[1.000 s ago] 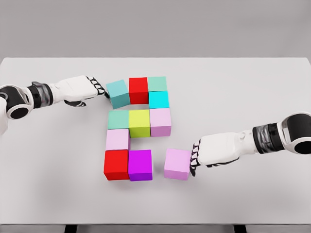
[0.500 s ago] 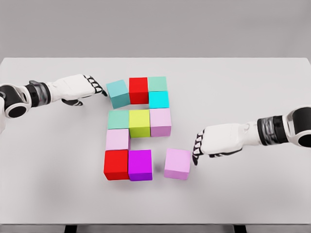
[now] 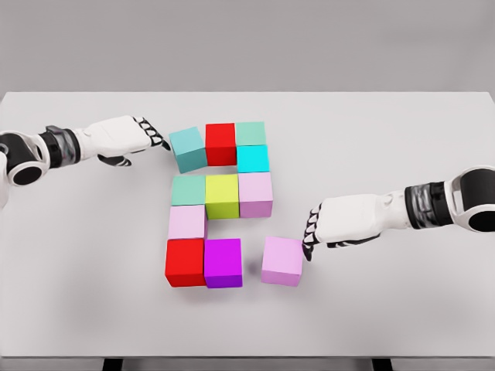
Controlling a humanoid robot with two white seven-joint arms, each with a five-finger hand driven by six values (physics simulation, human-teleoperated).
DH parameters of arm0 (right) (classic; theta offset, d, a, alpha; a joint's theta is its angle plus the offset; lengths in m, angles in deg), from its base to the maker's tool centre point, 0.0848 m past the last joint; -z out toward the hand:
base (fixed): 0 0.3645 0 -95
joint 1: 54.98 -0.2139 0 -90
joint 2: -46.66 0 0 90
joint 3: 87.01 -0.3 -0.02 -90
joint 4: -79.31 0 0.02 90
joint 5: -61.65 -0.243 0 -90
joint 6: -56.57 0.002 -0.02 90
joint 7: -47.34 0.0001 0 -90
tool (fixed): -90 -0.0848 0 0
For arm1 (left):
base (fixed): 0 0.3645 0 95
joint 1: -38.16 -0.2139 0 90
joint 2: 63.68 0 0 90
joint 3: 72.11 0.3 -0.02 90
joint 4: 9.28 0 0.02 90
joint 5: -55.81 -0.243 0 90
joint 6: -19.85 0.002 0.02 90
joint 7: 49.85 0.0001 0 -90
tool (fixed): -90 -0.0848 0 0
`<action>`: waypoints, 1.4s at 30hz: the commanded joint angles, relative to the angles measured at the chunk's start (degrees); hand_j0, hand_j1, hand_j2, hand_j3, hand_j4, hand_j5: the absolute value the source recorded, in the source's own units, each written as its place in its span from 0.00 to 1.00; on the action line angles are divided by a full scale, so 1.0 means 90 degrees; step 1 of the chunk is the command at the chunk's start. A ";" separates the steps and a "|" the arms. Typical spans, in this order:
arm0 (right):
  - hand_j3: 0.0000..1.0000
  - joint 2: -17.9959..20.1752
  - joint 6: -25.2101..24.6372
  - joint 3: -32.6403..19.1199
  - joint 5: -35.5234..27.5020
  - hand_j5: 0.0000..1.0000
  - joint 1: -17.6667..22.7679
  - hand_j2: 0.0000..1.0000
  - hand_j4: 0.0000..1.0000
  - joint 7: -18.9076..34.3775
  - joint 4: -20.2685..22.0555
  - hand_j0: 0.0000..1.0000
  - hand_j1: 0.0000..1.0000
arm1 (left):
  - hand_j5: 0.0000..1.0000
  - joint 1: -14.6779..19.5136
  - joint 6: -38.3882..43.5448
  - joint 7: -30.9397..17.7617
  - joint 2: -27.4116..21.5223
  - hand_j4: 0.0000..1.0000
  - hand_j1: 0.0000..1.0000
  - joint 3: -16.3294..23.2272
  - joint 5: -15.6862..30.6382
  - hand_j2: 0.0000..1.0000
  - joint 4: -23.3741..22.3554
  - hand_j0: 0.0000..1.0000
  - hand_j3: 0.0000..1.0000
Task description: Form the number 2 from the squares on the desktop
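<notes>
From the head view, the right hand (image 3: 329,228), fingers loosely together and gripping nothing, is nudging the stray pink cube (image 3: 281,261) near the desk's (image 3: 402,124) front edge; it seemingly needs pushing toward the purple cube (image 3: 223,263). The left hand (image 3: 128,137), fingers likewise together, is touching the skewed teal cube (image 3: 188,149), which needs squaring against the red cube (image 3: 220,144). No containers are showing.

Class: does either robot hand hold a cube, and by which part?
Neither. The right hand has fingertips at the pink cube's right side; the left hand is beside the teal cube.
</notes>
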State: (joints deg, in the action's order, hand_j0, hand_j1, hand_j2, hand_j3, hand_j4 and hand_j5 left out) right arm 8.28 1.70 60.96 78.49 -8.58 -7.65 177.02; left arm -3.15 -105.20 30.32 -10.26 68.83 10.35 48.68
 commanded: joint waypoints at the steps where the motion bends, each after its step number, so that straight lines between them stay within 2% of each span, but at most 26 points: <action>1: 0.57 -0.0012 -0.0015 -0.0006 -0.0035 0.57 0.0000 0.57 0.57 -0.0001 -0.0007 0.57 0.57 | 0.84 0.0000 0.0005 0.0009 0.0021 0.84 0.84 -0.0006 0.0031 0.84 -0.0004 0.84 0.84; 10: 0.57 0.0203 -0.0015 -0.0064 -0.0006 0.57 0.0010 0.57 0.57 -0.0001 -0.0143 0.57 0.57 | 0.84 0.0029 0.0005 0.0009 0.0031 0.84 0.84 -0.0006 0.0031 0.84 -0.0072 0.84 0.84; 13: 0.56 0.0134 -0.0015 -0.0055 -0.0016 0.56 0.0019 0.56 0.56 -0.0001 -0.0300 0.56 0.56 | 0.84 0.0049 0.0005 0.0009 0.0031 0.84 0.84 -0.0016 0.0031 0.84 -0.0121 0.84 0.84; 32: 0.55 -0.0256 -0.0015 -0.0015 -0.0025 0.55 0.0127 0.55 0.55 -0.0001 -0.0221 0.55 0.55 | 0.87 0.0098 0.0005 0.0019 0.0129 0.87 0.87 -0.0026 0.0031 0.87 -0.0170 0.87 0.87; 42: 0.55 -0.0208 -0.0015 -0.0055 -0.0035 0.55 0.0137 0.55 0.55 -0.0001 -0.0241 0.55 0.55 | 0.90 0.0088 0.0005 0.0048 0.0021 0.90 0.90 -0.0114 0.0040 0.90 -0.0189 0.90 0.90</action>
State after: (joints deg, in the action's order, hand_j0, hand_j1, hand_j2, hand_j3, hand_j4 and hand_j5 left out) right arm 6.14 1.70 60.60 78.47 -7.35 -7.65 174.92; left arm -2.36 -105.20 30.73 -9.79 67.98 10.41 47.02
